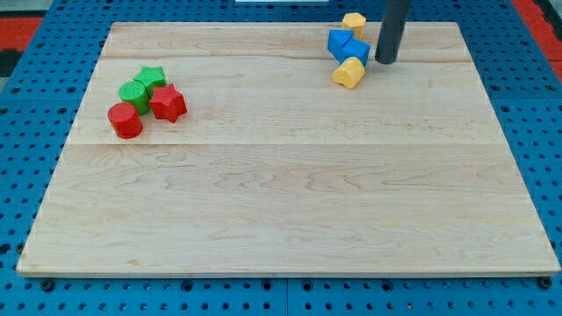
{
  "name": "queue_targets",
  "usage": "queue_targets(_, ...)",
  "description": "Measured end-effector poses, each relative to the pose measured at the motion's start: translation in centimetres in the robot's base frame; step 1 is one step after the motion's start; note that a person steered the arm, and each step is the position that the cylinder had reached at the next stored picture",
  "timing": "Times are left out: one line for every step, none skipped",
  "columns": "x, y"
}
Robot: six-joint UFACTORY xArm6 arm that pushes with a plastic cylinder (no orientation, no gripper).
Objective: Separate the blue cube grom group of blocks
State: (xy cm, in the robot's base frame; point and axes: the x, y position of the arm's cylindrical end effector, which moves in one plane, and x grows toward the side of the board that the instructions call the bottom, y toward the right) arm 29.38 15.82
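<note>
Tip (386, 61) just right of blue cube (356, 49); board's top edge (263, 24) near

A wooden board (290, 202) lies on a blue pegboard (35, 88). Near the view's top right, my tip (385, 61) stands just right of two blue blocks (348, 46), whose shapes are unclear. One yellow block (354, 24) sits above them, another yellow block (348, 73) below. At the left, well apart, cluster a green star (153, 79), green cylinder (134, 93), red star (168, 104) and red cylinder (125, 120).
</note>
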Motion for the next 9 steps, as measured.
queue_targets(0.1,0.2)
queue_targets(-2.2,-2.6)
queue_targets(-3.1,-6.0)
queue_targets(-3.2,-7.3)
queue_targets(-3.2,-8.3)
queue_targets(-3.2,-12.1)
queue_targets(-3.4,-17.6)
queue_targets(-2.9,-12.4)
queue_targets(-2.9,-1.3)
